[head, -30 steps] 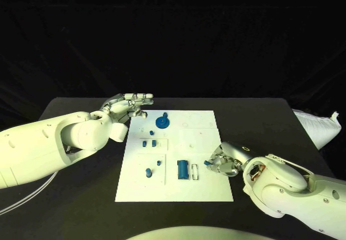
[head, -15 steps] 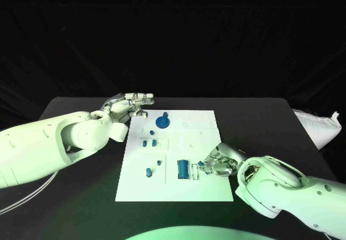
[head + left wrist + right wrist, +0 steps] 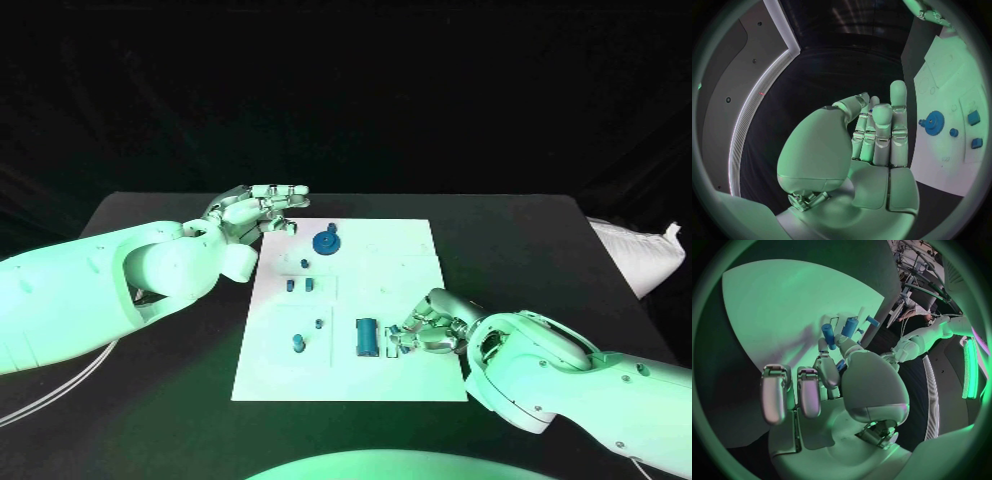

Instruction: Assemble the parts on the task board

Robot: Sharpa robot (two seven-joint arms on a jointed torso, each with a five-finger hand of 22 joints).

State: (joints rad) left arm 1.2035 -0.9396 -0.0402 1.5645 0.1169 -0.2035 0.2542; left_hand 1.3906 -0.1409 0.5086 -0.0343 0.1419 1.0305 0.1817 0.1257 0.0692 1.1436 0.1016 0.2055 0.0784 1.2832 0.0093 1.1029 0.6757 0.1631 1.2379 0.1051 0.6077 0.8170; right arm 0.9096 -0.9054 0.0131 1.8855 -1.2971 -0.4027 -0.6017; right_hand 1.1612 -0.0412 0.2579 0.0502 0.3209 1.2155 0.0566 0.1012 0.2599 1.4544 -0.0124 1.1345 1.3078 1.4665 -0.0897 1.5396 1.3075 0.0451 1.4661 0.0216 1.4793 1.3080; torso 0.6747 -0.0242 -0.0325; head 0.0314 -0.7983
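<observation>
Task board (image 3: 411,375) sits mid-table on the black table (image 3: 159,390), long axis running away from the robot. Blue parts on it: a gear (image 3: 327,242) near the far end, two small blocks (image 3: 297,285) just below it toward the left edge, a small peg (image 3: 317,324) and a stubby cylinder (image 3: 299,344) nearer the robot, and a large rectangular block (image 3: 368,338) standing in the near-centre area.

Right hand (image 3: 420,335) is over the board's near right portion, right beside the rectangular block. Right wrist view shows a small blue piece (image 3: 841,365) tucked between thumb and a finger, so it's pinching a part; the other fingers (image 3: 786,395) are curled in toward the palm. Same view has the rectangular block (image 3: 827,336) just ahead of the fingertips. Can't tell whether the hand touches the board.

Left hand (image 3: 257,212) hovers off the board's far left corner, above the table, holding nothing. Left wrist view: fingers (image 3: 879,135) straight and side by side, palm empty, gear (image 3: 934,120) and board (image 3: 942,165) off to its side, well apart from the fingertips.

White bag (image 3: 635,255) lies at the table's right edge.
</observation>
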